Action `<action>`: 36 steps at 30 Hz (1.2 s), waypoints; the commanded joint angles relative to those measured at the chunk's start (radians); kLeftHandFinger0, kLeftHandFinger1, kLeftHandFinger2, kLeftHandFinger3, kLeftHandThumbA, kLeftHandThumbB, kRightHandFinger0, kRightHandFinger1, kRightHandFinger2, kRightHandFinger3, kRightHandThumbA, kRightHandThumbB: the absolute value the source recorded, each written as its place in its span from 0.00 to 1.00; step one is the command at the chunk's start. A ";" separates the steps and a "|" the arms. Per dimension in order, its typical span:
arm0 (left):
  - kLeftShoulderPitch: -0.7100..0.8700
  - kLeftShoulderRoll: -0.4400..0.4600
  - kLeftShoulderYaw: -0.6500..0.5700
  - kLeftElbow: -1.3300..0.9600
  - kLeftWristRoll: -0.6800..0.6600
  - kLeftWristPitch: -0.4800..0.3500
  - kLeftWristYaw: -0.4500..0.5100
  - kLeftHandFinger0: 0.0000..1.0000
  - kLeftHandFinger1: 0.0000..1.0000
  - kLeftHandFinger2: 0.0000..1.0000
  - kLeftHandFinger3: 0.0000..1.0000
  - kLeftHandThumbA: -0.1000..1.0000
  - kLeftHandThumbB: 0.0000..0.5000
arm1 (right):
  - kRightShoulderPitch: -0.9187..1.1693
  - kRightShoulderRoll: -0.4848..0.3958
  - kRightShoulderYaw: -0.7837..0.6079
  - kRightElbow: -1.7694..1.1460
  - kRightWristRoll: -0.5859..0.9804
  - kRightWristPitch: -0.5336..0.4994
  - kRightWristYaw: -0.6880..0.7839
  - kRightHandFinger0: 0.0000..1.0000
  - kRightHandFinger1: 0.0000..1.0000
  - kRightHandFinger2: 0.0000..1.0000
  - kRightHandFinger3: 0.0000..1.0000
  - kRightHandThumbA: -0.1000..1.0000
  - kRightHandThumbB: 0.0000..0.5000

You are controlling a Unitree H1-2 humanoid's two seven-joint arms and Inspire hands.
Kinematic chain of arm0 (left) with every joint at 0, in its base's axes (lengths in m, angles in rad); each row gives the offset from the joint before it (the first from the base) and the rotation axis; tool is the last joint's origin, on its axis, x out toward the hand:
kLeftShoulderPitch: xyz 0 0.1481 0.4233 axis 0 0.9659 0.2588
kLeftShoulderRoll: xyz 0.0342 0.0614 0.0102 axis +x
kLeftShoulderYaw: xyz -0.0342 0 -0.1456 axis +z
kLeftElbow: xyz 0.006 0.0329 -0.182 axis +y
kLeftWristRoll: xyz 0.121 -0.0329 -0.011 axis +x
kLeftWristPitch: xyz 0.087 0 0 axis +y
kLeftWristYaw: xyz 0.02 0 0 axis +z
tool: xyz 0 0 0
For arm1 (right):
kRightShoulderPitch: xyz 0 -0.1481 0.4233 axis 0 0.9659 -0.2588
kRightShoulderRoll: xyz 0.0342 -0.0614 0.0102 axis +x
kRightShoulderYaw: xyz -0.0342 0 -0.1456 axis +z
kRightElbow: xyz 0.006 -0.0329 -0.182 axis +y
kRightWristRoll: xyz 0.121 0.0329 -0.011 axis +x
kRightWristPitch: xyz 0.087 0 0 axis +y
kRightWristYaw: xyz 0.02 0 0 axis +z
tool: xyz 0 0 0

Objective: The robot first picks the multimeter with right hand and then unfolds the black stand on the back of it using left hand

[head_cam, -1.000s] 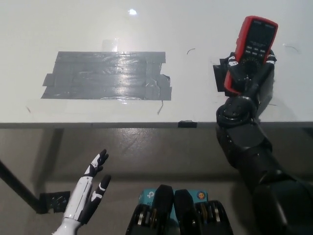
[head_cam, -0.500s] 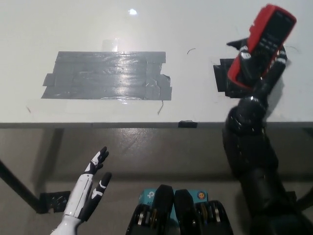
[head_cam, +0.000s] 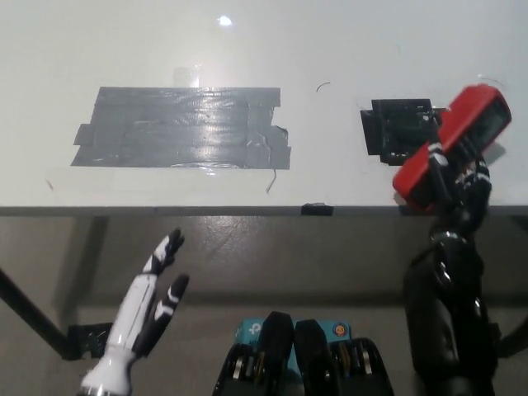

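Red-cased multimeter [head_cam: 452,145] sits in your robot's black right hand [head_cam: 456,183], whose fingers are wrapped around its lower half. The meter is tilted, its upper end leaning toward the far right, and it is held above the near edge of the white table [head_cam: 330,49], at the right side of the view. Just beside it on the tabletop lies a small black square patch [head_cam: 394,130]. Further left, a broad patch of grey tape [head_cam: 181,128] is stuck flat on the table. Your robot's white left hand [head_cam: 153,301] rests low at the lower left, below the table edge, fingers spread and holding nothing, well apart from the meter.
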 commanded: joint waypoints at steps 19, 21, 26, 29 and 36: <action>-0.490 -0.150 -0.108 -0.227 0.015 0.235 -0.092 1.00 1.00 1.00 1.00 1.00 0.60 | 0.404 -0.121 0.378 -1.061 0.935 0.321 0.349 0.00 0.48 0.80 0.50 0.05 0.38; -0.491 -0.156 -0.119 -0.225 0.024 0.231 -0.093 1.00 1.00 1.00 1.00 1.00 0.61 | 0.403 -0.135 0.401 -1.098 0.936 0.313 0.342 0.00 0.48 0.79 0.47 0.06 0.38; -0.505 -0.164 -0.131 -0.213 0.033 0.224 -0.093 1.00 1.00 1.00 1.00 1.00 0.61 | 0.362 -0.160 0.422 -1.155 0.983 0.288 0.300 0.00 0.46 0.76 0.47 0.03 0.36; -0.513 -0.164 -0.131 -0.206 0.024 0.219 -0.094 1.00 1.00 1.00 1.00 1.00 0.58 | 0.331 -0.170 0.430 -1.177 1.000 0.273 0.272 0.00 0.46 0.77 0.49 0.02 0.37; -0.509 -0.153 -0.132 -0.211 0.007 0.212 -0.100 1.00 1.00 1.00 1.00 1.00 0.61 | 0.226 -0.189 0.431 -1.169 1.038 0.254 0.237 0.00 0.46 0.72 0.21 0.03 0.40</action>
